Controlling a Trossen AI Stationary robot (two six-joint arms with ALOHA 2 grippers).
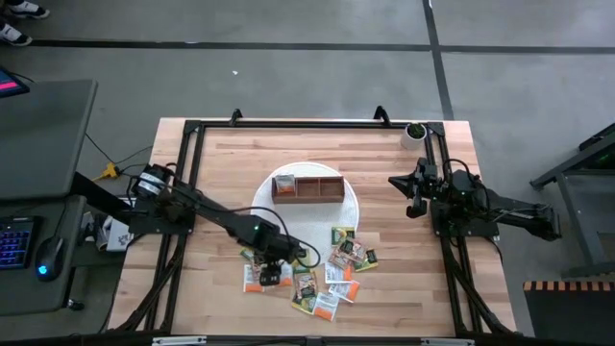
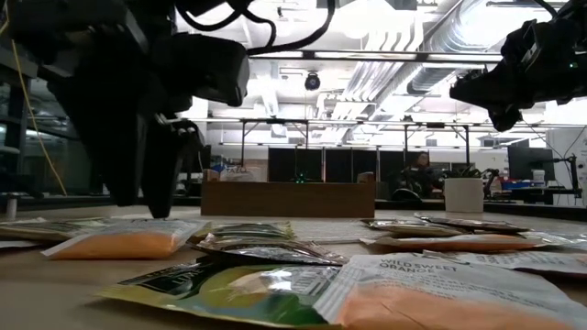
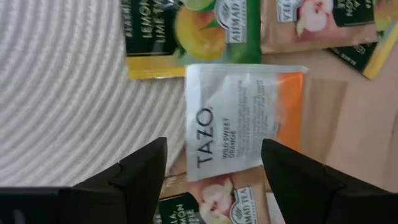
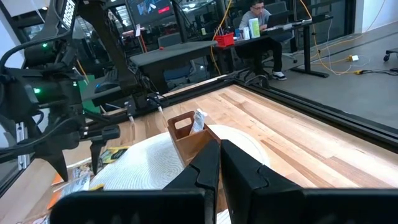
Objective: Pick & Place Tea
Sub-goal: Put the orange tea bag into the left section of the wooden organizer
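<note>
The task looks barely begun. In the high view the wooden box (image 1: 307, 186) sits on the white round mat (image 1: 354, 204) at the middle of the table (image 1: 221, 173), and only 1 packet (image 1: 284, 183) shows in its left compartment; the other 2 compartments look bare. The rest of the tea packets (image 1: 332, 269) lie scattered on the near side of the mat, some on its edge and some on the wood.

The left gripper (image 1: 273, 273) hangs low over the left part of that pile. Its wrist view shows the fingers (image 3: 140, 171) spread, with a white and orange packet (image 3: 242, 118) lying flat between them and nothing pinched yet. A green and yellow packet (image 3: 186, 34) lies just beside it.

The right gripper (image 1: 415, 198) waits above the right side of the table, well apart from the pile, its fingers (image 4: 205, 165) pressed nearly together and holding nothing.

Most of the work is left: nearly every packet has yet to go into the box.
</note>
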